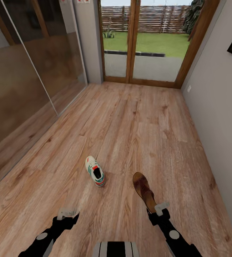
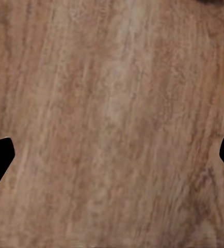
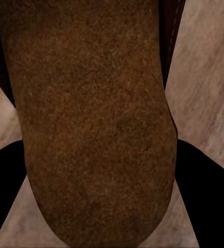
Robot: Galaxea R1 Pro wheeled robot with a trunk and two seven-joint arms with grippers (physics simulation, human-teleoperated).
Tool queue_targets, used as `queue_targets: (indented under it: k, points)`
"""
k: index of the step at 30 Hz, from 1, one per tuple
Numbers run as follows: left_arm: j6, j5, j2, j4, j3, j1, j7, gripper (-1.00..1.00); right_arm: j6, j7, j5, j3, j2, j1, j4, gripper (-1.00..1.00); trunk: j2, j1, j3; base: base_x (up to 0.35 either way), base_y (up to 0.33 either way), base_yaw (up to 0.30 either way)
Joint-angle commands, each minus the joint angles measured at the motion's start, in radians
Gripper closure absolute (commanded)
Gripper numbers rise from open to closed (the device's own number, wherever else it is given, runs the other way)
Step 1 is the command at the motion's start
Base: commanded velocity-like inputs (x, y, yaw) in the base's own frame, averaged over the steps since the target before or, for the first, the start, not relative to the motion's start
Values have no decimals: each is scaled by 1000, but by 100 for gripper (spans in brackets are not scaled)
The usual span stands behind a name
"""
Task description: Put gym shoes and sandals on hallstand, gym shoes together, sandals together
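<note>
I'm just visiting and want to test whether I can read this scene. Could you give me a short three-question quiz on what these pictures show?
1. True or false: the white lace-up sneaker with green stripes rests on the light brown wood-plank floor.
2. Which end effector is at the dark brown leather sandal? A) left B) right
3. Fill in: beyond the wood-framed glass doors lies a green ____.

Key:
1. True.
2. B: the right end effector sits at the sandal's near end, its dark fingers flanking the footbed; whether it grips is unclear. The left end effector is open over bare floor.
3. Lawn.
</note>
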Motion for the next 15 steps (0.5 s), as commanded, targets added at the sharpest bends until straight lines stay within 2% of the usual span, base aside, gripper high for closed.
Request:
queue_targets:
  k: [1,2,4,5,10,15]
  points:
    - [-26,-7,0,14,9,13,14,-100,-23,2,0,-13,-1,12,1,100,0,-1,5,0,0,0]
    - [-64,-4,2,34,14,35,52,-100,-54,2,-16,-21,-3,42,0,100,0,-1,11,0,0,0]
    - [-93,-3,2,52,27,53,82,-100,-87,2,-23,-26,-5,73,0,100,1,-2,21,0,0,0]
    - [-113,-3,2,66,48,78,98,-100,-155,-8,-27,-35,-6,119,0,100,1,-2,27,0,0,0]
    - [-123,-6,5,68,60,108,106,-100,-266,-72,-30,-49,-7,188,0,100,2,-5,54,0,0,0]
    - [-123,-7,5,65,60,109,110,-100,-279,-80,-31,-49,-6,197,1,100,3,-7,81,0,0,0]
